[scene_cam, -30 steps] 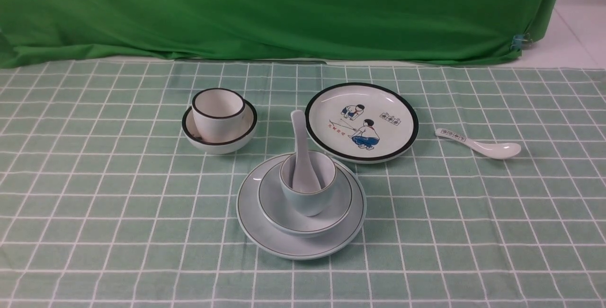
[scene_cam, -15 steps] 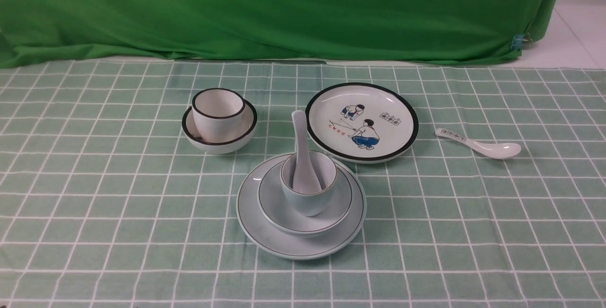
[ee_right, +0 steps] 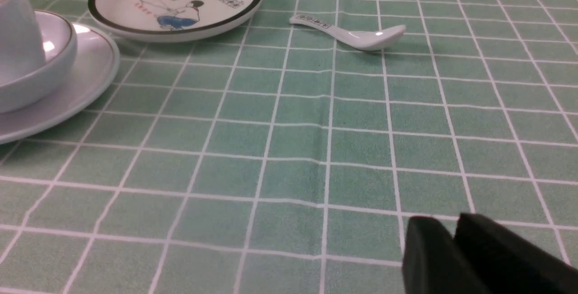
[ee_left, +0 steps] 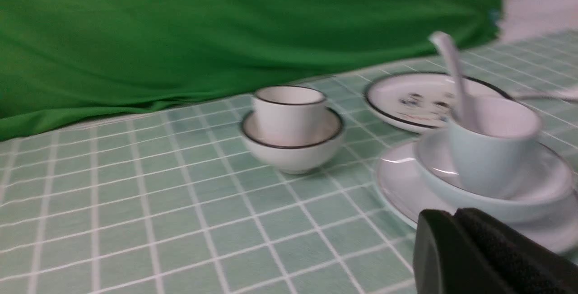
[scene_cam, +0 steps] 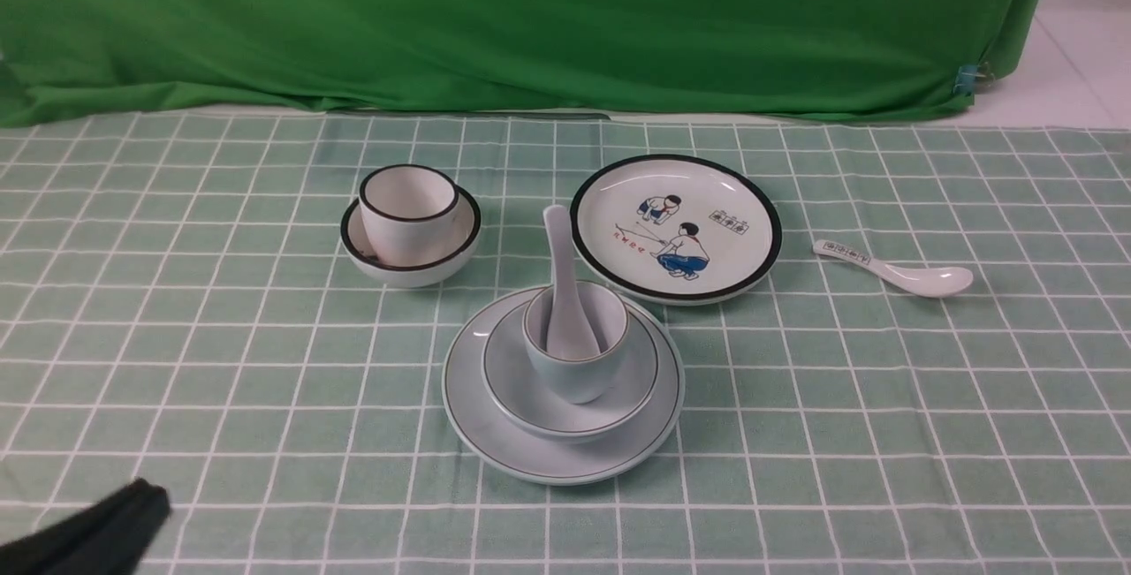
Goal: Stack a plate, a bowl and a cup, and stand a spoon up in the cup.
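The pale bluish-white plate (scene_cam: 495, 434) lies near the table's front centre. The bowl (scene_cam: 521, 394) sits on it, the cup (scene_cam: 574, 372) stands in the bowl, and the plain white spoon (scene_cam: 560, 275) stands in the cup, handle up. The stack also shows in the left wrist view: plate (ee_left: 397, 185), bowl (ee_left: 433, 167), cup (ee_left: 487, 158), spoon (ee_left: 451, 68). My left gripper (scene_cam: 132, 504) is shut and empty at the front left corner, well left of the stack; its tip shows in the left wrist view (ee_left: 454, 215). My right gripper (ee_right: 451, 228) is partly open and empty over bare cloth.
A black-rimmed cup (scene_cam: 406, 204) stands in a black-rimmed bowl (scene_cam: 411, 261) at the back left. A black-rimmed plate with cartoon children (scene_cam: 676, 226) lies behind the stack. A spoon with printed marks (scene_cam: 892, 268) lies at the right. A green curtain (scene_cam: 530, 18) hangs behind.
My left gripper has come into the front view at the lower left corner. The dishes have not moved.
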You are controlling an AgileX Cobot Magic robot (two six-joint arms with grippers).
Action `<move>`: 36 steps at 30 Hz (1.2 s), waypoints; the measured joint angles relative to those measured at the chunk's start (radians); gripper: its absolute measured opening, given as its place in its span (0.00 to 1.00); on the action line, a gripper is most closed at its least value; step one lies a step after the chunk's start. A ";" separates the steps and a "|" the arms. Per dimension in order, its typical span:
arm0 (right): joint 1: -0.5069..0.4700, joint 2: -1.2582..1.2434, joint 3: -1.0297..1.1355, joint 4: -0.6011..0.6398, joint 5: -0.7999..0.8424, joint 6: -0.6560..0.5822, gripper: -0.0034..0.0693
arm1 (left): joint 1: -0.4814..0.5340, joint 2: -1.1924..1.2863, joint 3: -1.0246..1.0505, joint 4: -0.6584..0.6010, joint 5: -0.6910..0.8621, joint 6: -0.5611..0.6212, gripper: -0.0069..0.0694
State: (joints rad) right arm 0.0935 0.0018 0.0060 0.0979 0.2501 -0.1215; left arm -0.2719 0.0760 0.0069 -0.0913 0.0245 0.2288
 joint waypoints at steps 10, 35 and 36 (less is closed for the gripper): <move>0.000 -0.001 0.000 0.000 -0.003 0.000 0.24 | 0.304 -0.075 0.000 -0.072 0.219 -0.003 0.11; 0.000 -0.001 0.000 0.000 -0.004 0.000 0.29 | 0.304 -0.075 0.000 -0.071 0.217 -0.003 0.11; 0.000 -0.001 0.000 0.000 -0.004 0.000 0.30 | 0.304 -0.075 0.000 -0.071 0.217 -0.003 0.11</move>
State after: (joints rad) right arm 0.0935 0.0010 0.0060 0.0979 0.2459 -0.1212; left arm 0.0317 0.0014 0.0069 -0.1624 0.2418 0.2259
